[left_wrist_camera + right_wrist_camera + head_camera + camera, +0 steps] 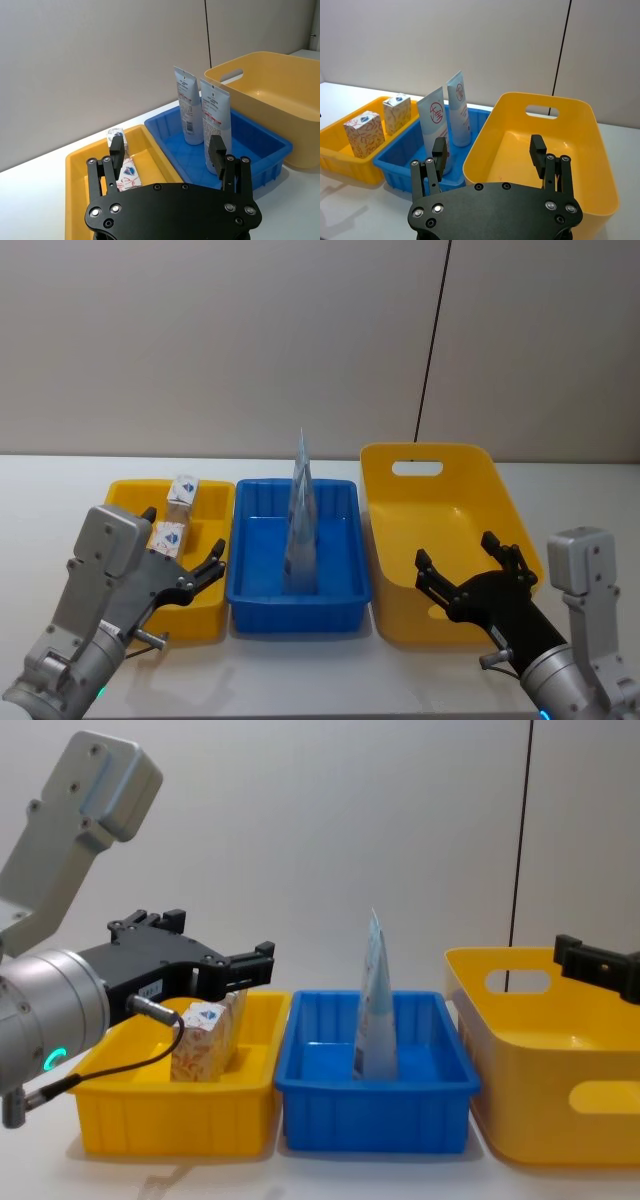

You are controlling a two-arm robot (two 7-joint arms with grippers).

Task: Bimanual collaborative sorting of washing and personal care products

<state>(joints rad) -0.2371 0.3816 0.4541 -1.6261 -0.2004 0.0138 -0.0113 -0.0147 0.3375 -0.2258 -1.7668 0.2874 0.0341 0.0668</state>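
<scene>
Two white boxes with red leaf print (183, 490) (167, 538) stand in the small yellow tray (128, 492) on the left. A pair of tall pale-blue tubes (301, 525) stands upright in the blue bin (300, 605) in the middle. My left gripper (186, 540) hovers open and empty over the tray's near end, close to the nearer box (128, 175). Just as open and empty, my right gripper (455, 550) hangs above the large yellow bin (440, 455). In the right wrist view both tubes (432, 120) (458, 107) and both boxes (364, 132) (396, 113) show.
The tray, the blue bin and the large handled yellow bin (560, 1100) stand side by side on a white table (60, 480) before a grey wall. A dark cable (430, 350) runs down the wall behind the large bin. Bare table lies in front of the bins.
</scene>
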